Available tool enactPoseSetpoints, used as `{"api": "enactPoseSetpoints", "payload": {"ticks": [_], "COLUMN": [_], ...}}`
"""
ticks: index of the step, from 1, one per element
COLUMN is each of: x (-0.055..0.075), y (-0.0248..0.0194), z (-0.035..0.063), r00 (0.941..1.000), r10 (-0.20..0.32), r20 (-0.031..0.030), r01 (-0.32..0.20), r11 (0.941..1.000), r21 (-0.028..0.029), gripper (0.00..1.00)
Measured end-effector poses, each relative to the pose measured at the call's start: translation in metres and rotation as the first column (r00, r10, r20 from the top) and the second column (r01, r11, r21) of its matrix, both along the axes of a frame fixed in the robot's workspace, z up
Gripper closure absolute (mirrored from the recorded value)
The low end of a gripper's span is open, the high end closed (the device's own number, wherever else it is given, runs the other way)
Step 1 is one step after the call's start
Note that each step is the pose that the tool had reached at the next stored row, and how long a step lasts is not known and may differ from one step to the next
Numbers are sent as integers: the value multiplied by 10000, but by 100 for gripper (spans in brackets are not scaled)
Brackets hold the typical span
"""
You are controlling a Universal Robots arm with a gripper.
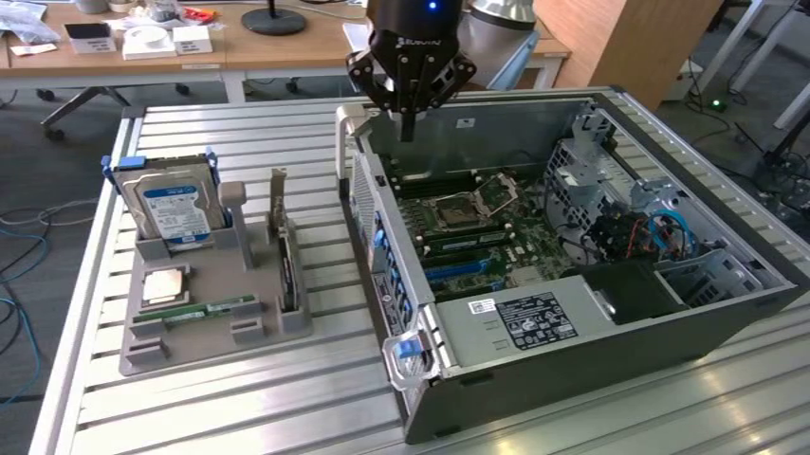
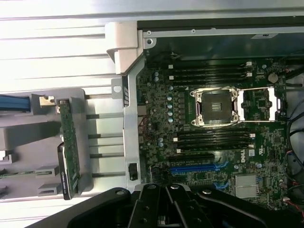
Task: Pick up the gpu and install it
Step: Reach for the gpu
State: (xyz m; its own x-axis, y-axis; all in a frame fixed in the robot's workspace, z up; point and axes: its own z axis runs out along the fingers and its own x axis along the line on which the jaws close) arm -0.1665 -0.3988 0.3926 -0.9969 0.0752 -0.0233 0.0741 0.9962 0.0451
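Exterior view: an open computer case (image 1: 633, 351) lies on its side on the slatted metal worktop (image 1: 253, 408). Beside it, towards the exterior view's left, sits a grey holder tray (image 1: 203, 343).

The tray carries four parts:
- The gpu (image 1: 286, 265) stands on edge in a slot on the side of the tray nearest the case, with its silver bracket pointing up.
- A hard drive (image 1: 177, 210) stands upright at the far end between blue rails. Its label is blue and white, and the print is too small to read.
- A square processor chip (image 1: 165, 284) lies flat.
- A slim green RAM stick (image 1: 203, 310) stands on its long edge just in front of the chip.

Inside the case are a motherboard (image 1: 487, 242) with an empty, unlatched CPU socket (image 1: 487, 199), a power supply (image 1: 532, 318) and blue cables (image 1: 667, 232). The power supply bears a white and black label whose text cannot be made out.

The gripper (image 1: 408, 128) hangs above the case's rear edge, well apart from the gpu. Its fingers are pressed together and hold nothing. White lettering on its body is not legible.

In the wrist view, the gpu (image 2: 70, 147) shows as a thin green edge in the tray (image 2: 28, 128), just beside the case wall (image 2: 128, 118). The gripper (image 2: 166, 194) sits over the motherboard (image 2: 156, 109) near a blue expansion slot (image 2: 194, 168). A white mark (image 2: 250, 153) by the socket (image 2: 216, 107) looks like "DELL".
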Motion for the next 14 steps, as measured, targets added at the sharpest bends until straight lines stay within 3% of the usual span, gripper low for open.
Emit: {"api": "enactPoseSetpoints", "payload": {"ticks": [14], "x": [-201], "y": [1], "z": [-5], "r00": [10000], "r10": [0], "r20": [0], "r01": [0], "r11": [10000], "r21": [0], "gripper": [90]}}
